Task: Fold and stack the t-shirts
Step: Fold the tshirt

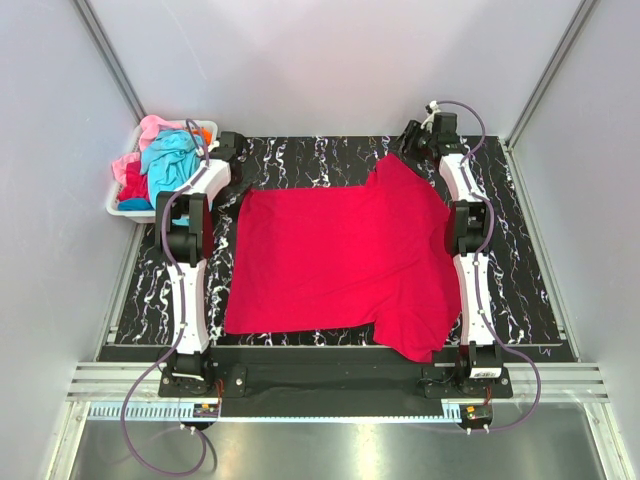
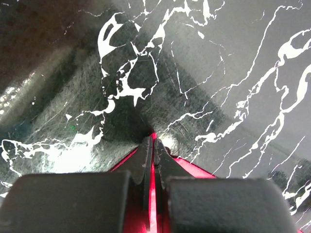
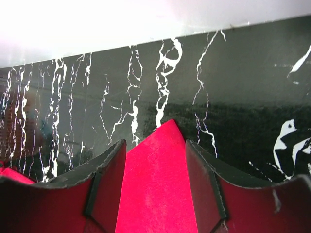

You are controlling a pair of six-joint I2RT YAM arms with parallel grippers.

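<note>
Grip comes first: the crimson t-shirt (image 1: 340, 260) lies spread on the counter (image 1: 300, 160), the left tool (image 2: 153, 140) clamped on its far-left corner, the right tool (image 3: 155, 145) straddling a far-right point, jaws apart, seemingly not pinching. Close it fully, then lift both evenly.

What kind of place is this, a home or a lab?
Probably a lab test cell: plain grey walls, left arm and right arm bolted to a black marbled table, red t-shirt spread on it.
</note>
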